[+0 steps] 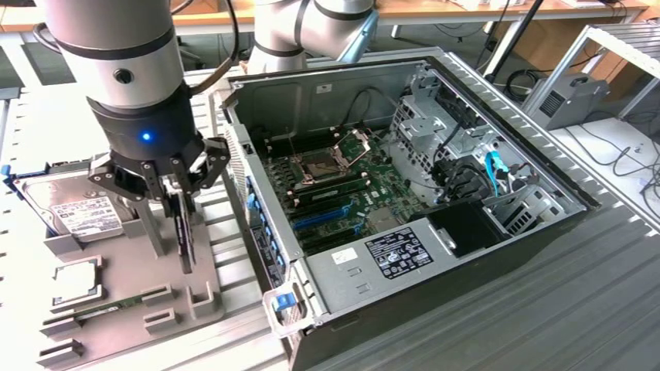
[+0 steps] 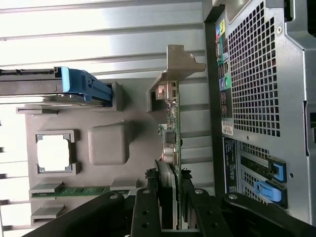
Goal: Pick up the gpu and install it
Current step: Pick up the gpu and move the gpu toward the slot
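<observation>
Looks early in the job. No card yet in the blue expansion slots (image 1: 321, 219) on the motherboard (image 1: 345, 174) inside the open computer case (image 1: 536, 255), so installing is judged wholly undone. Carrying across and seating also left to do.

Grasp stage, by appearance. At the exterior view's left, above the gray parts holder (image 1: 122, 256) on the ribbed tabletop (image 1: 619, 309): the pincer (image 1: 181, 202), pointed straight down and pinching the gpu (image 1: 185, 232) across its two flat faces. Going by the wrist view, fingers (image 2: 144, 212) pressed to the dark side and to the green board side, no gap visible between them and the card.

Gpu upright on its long edge, directly below the pincer and running down from it toward the holder, silver bracket (image 2: 180, 61) at the end away from the grip. Sits just right of the hard drive (image 1: 88, 212), beyond the processor (image 1: 73, 278) and the memory stick (image 1: 103, 311), and left of the case wall, apart from it. Cannot tell whether the lower edge has left the holder's slot.
</observation>
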You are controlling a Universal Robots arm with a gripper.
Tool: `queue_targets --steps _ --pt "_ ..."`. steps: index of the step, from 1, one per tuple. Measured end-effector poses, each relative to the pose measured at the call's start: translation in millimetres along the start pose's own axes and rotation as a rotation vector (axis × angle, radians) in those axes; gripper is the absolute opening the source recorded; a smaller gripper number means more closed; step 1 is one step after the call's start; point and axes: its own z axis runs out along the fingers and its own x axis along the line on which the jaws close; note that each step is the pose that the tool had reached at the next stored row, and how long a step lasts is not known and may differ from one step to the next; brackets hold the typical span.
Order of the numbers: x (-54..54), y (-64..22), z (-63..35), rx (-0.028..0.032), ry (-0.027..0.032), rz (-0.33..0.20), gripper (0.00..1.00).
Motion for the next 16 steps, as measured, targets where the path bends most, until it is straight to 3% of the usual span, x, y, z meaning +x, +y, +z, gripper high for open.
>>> queue_targets --steps 16 --pt "-0.4 0.4 -13.6 0.0 0.0 0.0 0.29"
